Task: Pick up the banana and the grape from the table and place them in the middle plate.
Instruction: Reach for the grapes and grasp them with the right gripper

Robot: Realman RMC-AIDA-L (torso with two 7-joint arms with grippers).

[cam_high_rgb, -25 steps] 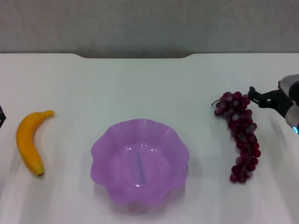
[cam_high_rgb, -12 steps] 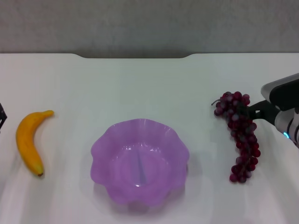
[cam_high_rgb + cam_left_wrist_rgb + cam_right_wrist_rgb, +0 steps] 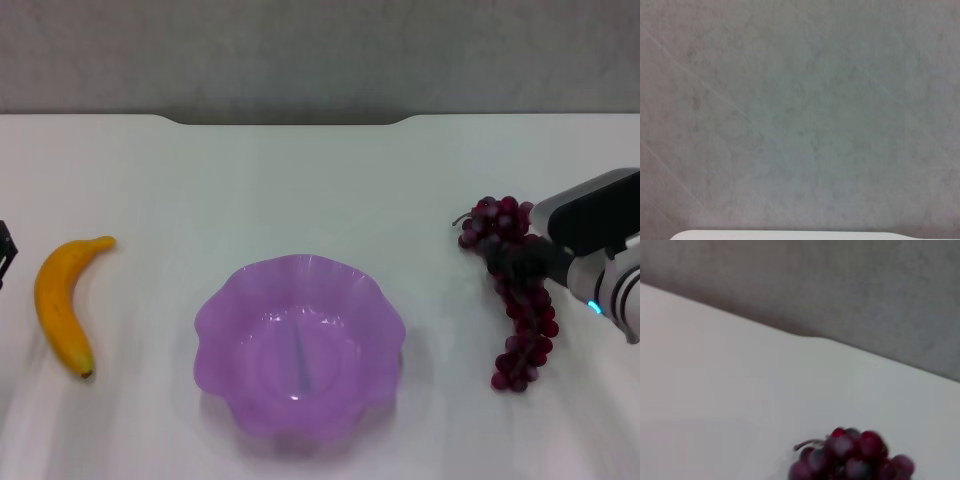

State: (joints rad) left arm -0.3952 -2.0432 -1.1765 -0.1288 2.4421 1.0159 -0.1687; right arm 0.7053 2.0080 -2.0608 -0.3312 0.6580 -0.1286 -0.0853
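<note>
Plate (image 3: pixel 300 345): nearest thing, close to the table's near edge at its middle; purple, wavy rim, nothing inside it.
Banana (image 3: pixel 62 300): near the table's left edge, lying flat with its dark tip toward the near edge; well apart from the plate.
Grape (image 3: pixel 513 290): near the table's right edge, a long bunch running near to far, stem end at the far side; lying on the table (image 3: pixel 300 190), well apart from the plate.
In the way: nothing lies between either fruit and the plate.
Right gripper (image 3: pixel 530 262): comes in from the right edge and sits over the upper middle of the grape, its dark tip against the berries; whether the fingers are spread or pinching cannot be told.
Right wrist view: the stem end of the grape (image 3: pixel 850 457) shows at the picture's edge, white table beyond it.
Left gripper (image 3: pixel 4 250): only a dark sliver at the table's left edge, beside the banana and apart from it; its fingers cannot be made out.
Far edge: notched at the middle, grey wall behind.
</note>
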